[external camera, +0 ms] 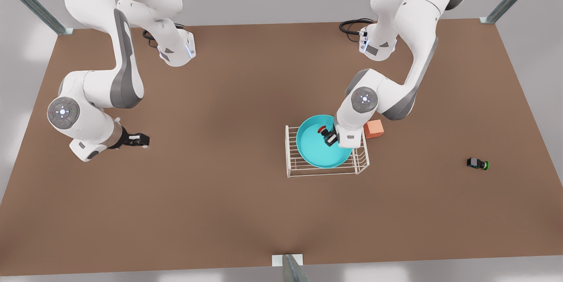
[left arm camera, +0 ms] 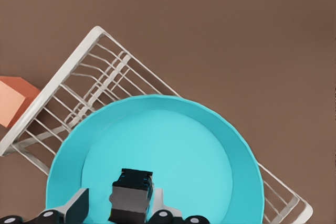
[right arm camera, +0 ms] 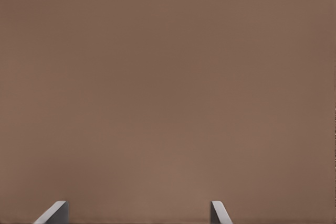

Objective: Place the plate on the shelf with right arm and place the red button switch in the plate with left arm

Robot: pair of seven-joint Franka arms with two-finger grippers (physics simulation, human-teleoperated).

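Observation:
The turquoise plate rests on top of the white wire shelf, right of centre in the front view. My left gripper hangs low over the plate's far side. The red button switch sits between its fingers inside the plate; bare plate shows between one finger and the switch, so the jaws stand slightly open. At the front view's left my right gripper waits open over bare table.
An orange cube stands against the shelf's far right corner. A green-capped switch lies far out at the front view's right. The brown table spreads wide around the shelf.

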